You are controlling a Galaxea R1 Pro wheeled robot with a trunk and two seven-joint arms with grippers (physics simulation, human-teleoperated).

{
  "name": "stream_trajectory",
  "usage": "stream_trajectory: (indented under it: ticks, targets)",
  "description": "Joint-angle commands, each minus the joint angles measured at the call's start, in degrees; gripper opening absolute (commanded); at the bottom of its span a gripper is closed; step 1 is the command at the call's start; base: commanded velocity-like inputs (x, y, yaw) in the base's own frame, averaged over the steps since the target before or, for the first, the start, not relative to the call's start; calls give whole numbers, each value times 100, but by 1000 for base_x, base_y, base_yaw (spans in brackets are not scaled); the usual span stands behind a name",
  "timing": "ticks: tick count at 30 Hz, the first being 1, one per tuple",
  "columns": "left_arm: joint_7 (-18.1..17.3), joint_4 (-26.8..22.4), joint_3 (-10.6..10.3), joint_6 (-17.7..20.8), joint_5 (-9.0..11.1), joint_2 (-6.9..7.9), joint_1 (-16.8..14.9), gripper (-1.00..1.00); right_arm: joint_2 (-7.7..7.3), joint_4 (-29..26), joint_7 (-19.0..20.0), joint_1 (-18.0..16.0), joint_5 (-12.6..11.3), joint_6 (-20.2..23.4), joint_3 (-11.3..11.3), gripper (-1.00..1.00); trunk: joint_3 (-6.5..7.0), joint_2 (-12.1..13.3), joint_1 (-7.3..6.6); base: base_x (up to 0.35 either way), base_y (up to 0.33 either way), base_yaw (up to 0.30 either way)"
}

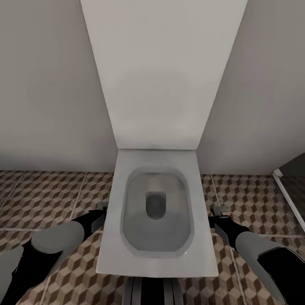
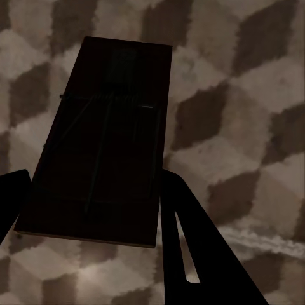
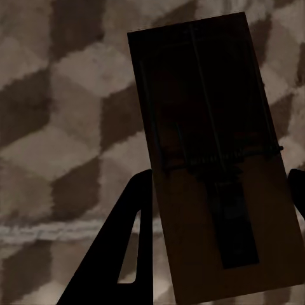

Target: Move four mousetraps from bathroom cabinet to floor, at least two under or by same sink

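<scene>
The toilet (image 1: 156,212) is looking white, with a grey bowl inside. The bathroom floor (image 1: 46,199) is showing brown, beige and white cubes with pale lines between the tiles. The wall (image 1: 46,84) is looking plain pale grey. Each mousetrap (image 2: 105,140) (image 3: 213,159) is showing dark brown wood with thin dark wires. The claws' fingers (image 2: 190,254) (image 3: 121,248) are looking black.

Hidden or cut off, for your check: the toilet (image 1: 156,220) covers both grippers' inner sides, so you cannot read their jaws from the head view. In the right wrist view, the mousetrap (image 3: 213,171) runs past the picture's edge. In the left wrist view, the other mousetrap (image 2: 101,140) is too dark to make out its metal parts clearly.
</scene>
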Motion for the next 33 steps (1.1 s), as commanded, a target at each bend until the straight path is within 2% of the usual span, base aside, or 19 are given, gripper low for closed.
stream_trajectory:
  ticks: [1,17,33]
  targets:
    - [-10,1,0,3,-12,0,0,-100,1,0,4,0,-11,-3,0,-100,-9,0,0,0,0,0]
    - [-10,-32,-6,2,-12,0,3,-100,6,-10,-39,0,-11,-1,2,-100,-148,0,0,0,0,0]
    - [-10,-43,-6,5,-21,-3,9,-100,8,-26,-68,0,-2,-15,8,-100,-159,0,0,0,0,0]
